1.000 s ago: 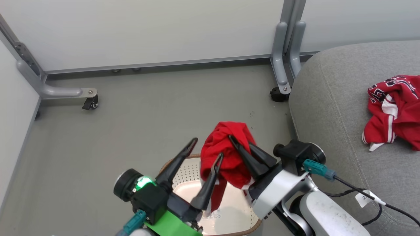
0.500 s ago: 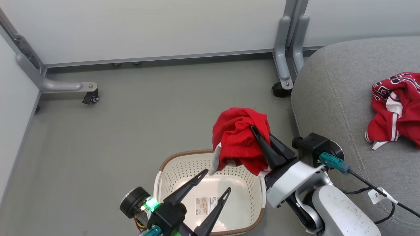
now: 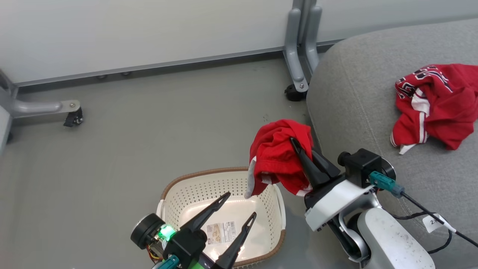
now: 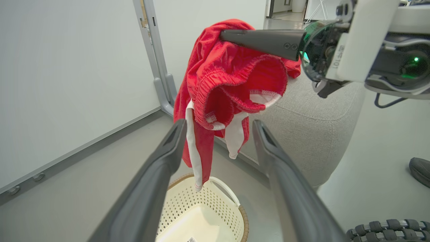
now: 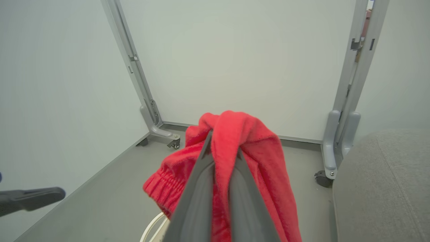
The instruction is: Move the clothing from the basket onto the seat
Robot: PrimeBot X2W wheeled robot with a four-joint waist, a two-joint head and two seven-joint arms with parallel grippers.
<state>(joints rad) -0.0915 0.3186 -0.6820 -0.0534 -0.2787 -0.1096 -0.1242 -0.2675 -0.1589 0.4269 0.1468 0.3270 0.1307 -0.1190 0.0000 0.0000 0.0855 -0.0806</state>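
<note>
My right gripper (image 3: 298, 146) is shut on the plain red garment (image 3: 278, 157), which hangs bunched above the basket's right rim, close to the seat's left edge. The right wrist view has the cloth (image 5: 255, 148) pinched between the fingers of that gripper (image 5: 223, 148). The cream basket (image 3: 179, 186) stands on the floor with a bare bottom and a barcode sticker. Over it my left gripper (image 3: 241, 204) is open and holds nothing; its wrist view looks across at the garment (image 4: 231, 77). The red jersey (image 3: 433, 104) lies crumpled on the grey seat (image 3: 354, 93).
White partition panels on grey frames with castor feet (image 3: 73, 116) (image 3: 295, 91) close off the back. A black cable with a white tag (image 3: 433, 220) trails from my right wrist over the seat's front. A dark shoe (image 4: 420, 169) rests on the floor beside the seat.
My right gripper has carried the red garment to the right, off the basket's middle. My left gripper has drawn back from the cloth, lower over the basket. The camera has turned right.
</note>
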